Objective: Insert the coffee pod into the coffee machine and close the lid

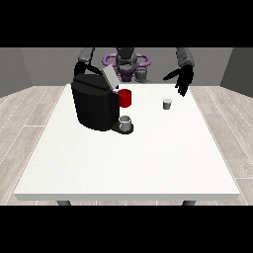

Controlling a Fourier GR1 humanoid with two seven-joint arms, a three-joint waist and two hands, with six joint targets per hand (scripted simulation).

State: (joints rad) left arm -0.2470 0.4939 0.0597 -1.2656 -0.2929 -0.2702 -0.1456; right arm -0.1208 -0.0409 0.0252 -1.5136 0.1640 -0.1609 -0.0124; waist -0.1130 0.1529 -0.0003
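- Looking across the white table (123, 168), you've got the black coffee machine (95, 106) on the view's left half, towards the robot's side.
- Its grey lid (109, 75) is up, tilted, its long axis rising away from the machine's top towards the view's upper left.
- There's a red part (125, 98) on the machine's front, and a small grey cup (126, 121) sits on the tray below it.
- Your coffee pod (167, 103) stands upright on the table, long axis vertical, wider end up, well apart from the machine at the view's right.
- The hand at the view's right (182, 79) hangs above and behind the pod, not touching it, fingers straight and spread, pointing down.
- The hand at the view's left (81, 67) shows only partly behind the machine; you cannot tell how its fingers lie.
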